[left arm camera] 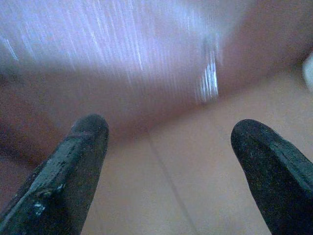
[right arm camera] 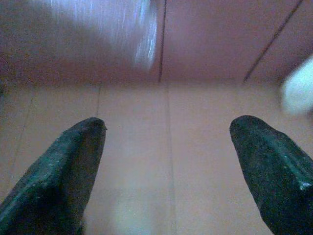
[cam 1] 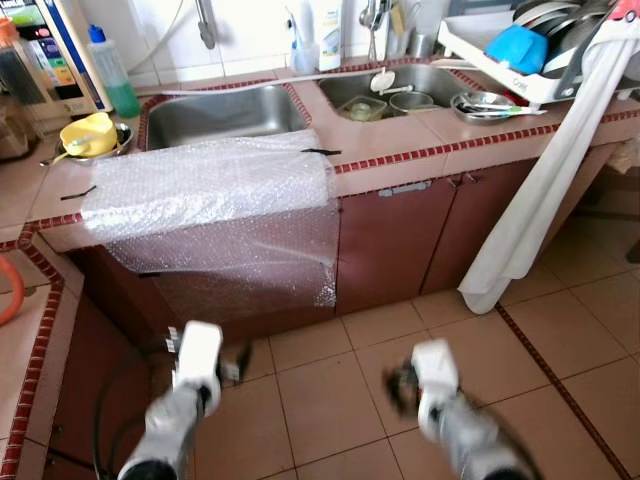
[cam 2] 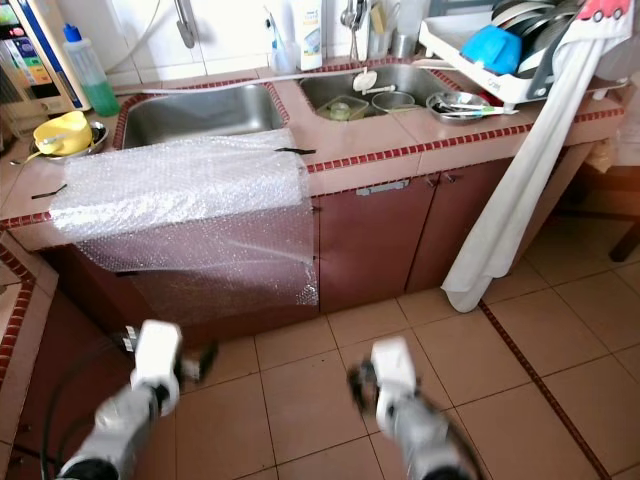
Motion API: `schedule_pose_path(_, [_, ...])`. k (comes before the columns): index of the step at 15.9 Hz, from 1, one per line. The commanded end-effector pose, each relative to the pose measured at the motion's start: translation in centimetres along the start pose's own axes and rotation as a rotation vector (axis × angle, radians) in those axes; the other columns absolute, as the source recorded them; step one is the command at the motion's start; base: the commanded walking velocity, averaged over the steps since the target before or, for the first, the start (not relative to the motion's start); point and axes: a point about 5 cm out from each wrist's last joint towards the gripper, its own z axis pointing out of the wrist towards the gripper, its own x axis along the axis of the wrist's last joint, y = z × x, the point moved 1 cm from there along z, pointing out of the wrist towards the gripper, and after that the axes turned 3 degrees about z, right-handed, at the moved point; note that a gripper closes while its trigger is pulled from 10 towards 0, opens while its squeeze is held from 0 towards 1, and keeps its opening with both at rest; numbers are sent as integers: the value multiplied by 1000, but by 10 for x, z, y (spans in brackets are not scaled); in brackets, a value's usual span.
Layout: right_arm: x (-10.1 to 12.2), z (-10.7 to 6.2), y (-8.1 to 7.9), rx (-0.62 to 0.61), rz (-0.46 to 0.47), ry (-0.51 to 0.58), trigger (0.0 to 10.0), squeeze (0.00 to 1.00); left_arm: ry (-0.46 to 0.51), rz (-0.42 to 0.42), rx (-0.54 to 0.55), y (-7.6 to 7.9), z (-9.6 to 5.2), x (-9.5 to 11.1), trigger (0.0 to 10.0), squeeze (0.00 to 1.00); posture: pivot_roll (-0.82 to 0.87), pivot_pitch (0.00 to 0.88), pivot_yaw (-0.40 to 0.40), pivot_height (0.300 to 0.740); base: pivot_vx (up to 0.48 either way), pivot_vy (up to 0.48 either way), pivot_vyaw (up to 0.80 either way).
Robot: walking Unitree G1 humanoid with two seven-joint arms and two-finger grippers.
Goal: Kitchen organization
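Note:
A tiled kitchen counter (cam 1: pixel 400 140) with a double steel sink (cam 1: pixel 225 115) runs across the eye views. A sheet of bubble wrap (cam 1: pixel 215 185) lies on the counter and hangs down over the cabinet front. The right basin (cam 1: pixel 440 82) holds small bowls and a white ladle. A yellow cup (cam 1: pixel 88 133) sits on a plate at the counter's left. Both arms are low over the floor tiles before the cabinets. My left gripper (left arm camera: pixel 168 129) is open and holds nothing. My right gripper (right arm camera: pixel 168 127) is open too, facing the cabinet base.
A dish rack (cam 1: pixel 470 52) with a blue bowl (cam 1: pixel 517 48) stands at the right, a white towel (cam 1: pixel 560 170) hanging from it to the floor. A metal bowl (cam 1: pixel 485 103) sits beside the sink. A green bottle (cam 1: pixel 112 70) stands at the back left. Brown cabinet doors (cam 1: pixel 400 235) are closed.

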Motion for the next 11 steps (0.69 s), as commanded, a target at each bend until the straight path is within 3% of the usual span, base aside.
schedule_pose_path(1, [14,-3,-1,19,-5,100,10000,0,138,33,51,-13,-6,23,10000,0,-10,0,60,740,0,0,0])
schedule_pose_path(3, [39,-20,-2,11,-53,253,10000,0,328,88,69,-12,-28,62,10000,0,-11,0,56,740,0,0,0])
schedule_pose_path(5, [60,-41,0,-56,-95,376,10000,0,438,93,89,-14,-44,88,10000,0,-8,0,51,740,0,0,0])
schedule_pose_path(6, [62,-44,1,-71,-88,389,10000,0,451,88,95,-15,-47,91,10000,0,-8,0,51,740,0,0,0])
schedule_pose_path(7, [70,-54,1,-89,6,420,10000,0,462,56,157,-23,-57,98,10000,0,-7,0,54,740,0,0,0])
schedule_pose_path(8, [78,-63,2,-128,33,441,10000,0,463,37,175,-24,-66,104,10000,0,-8,0,59,740,0,0,0])
schedule_pose_path(10, [93,-70,4,-211,-36,463,10000,0,412,102,200,-22,-68,101,10000,0,-10,0,65,740,0,0,0])
schedule_pose_path(11, [99,-70,2,-197,-31,473,10000,0,383,91,210,-22,-66,98,10000,0,-14,0,69,740,0,0,0])
